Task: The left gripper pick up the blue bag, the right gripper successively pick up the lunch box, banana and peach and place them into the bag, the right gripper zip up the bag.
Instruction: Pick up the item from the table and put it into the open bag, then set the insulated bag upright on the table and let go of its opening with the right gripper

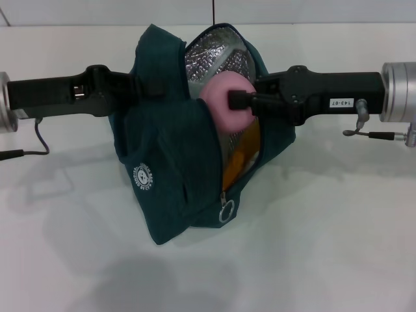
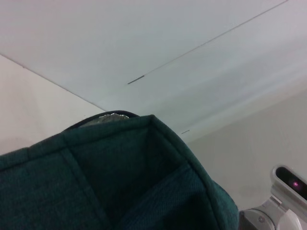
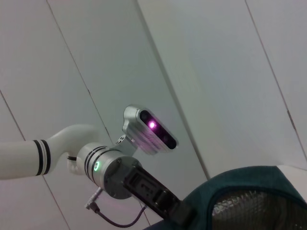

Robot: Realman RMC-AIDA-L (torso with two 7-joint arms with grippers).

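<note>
The dark blue-green bag (image 1: 170, 162) stands on the white table, its top open and its silver lining (image 1: 211, 62) showing. My left gripper (image 1: 148, 88) is shut on the bag's upper left edge. My right gripper (image 1: 235, 101) is nearly shut, its fingertips against the pink peach (image 1: 221, 101) at the bag's mouth. Something yellow-orange (image 1: 244, 153) shows inside the open side; I cannot tell if it is the banana or the lunch box. The bag's fabric fills the left wrist view (image 2: 120, 182), and its top shows in the right wrist view (image 3: 249, 191).
The zipper's ring pull (image 1: 226, 211) hangs low on the bag's front. The white table (image 1: 338, 227) spreads around the bag. The left arm (image 3: 120, 172) shows in the right wrist view.
</note>
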